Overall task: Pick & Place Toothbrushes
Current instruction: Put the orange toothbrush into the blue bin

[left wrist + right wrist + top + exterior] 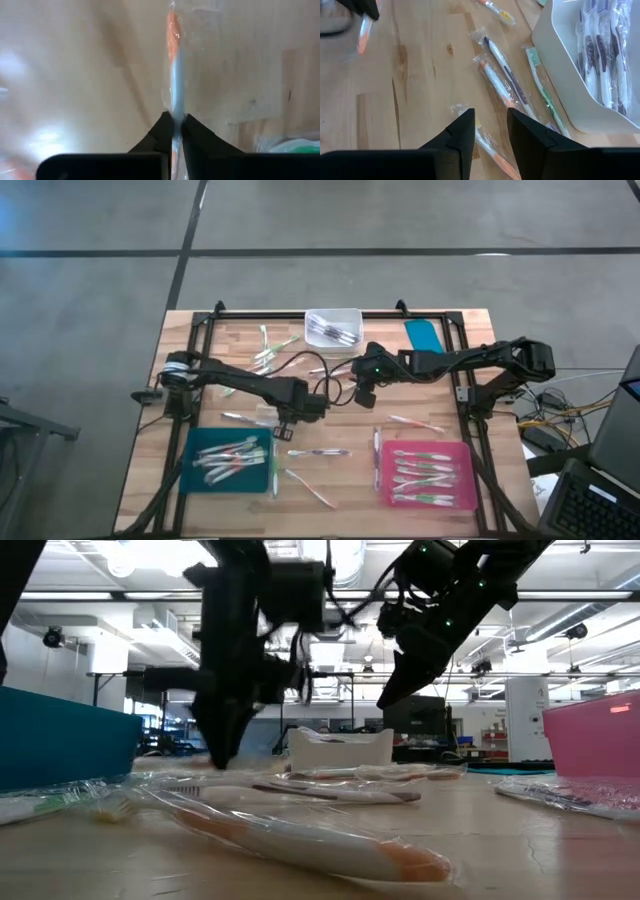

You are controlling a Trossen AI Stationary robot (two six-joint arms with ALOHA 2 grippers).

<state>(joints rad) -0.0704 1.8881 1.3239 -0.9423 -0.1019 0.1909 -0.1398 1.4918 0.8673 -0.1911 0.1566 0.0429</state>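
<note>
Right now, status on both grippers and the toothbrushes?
Left gripper shut on an orange wrapped toothbrush. Right gripper open above loose toothbrushes beside white bin. Nothing in the way.

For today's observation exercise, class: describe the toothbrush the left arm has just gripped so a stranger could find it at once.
Start at the teal tray on the table's near left side. Just beyond its far right corner the left gripper stands over the bare wood with its jaws shut on a wrapped orange toothbrush. Unlike the toothbrushes lying loose around it, this one is pinched between dark fingers.
</note>
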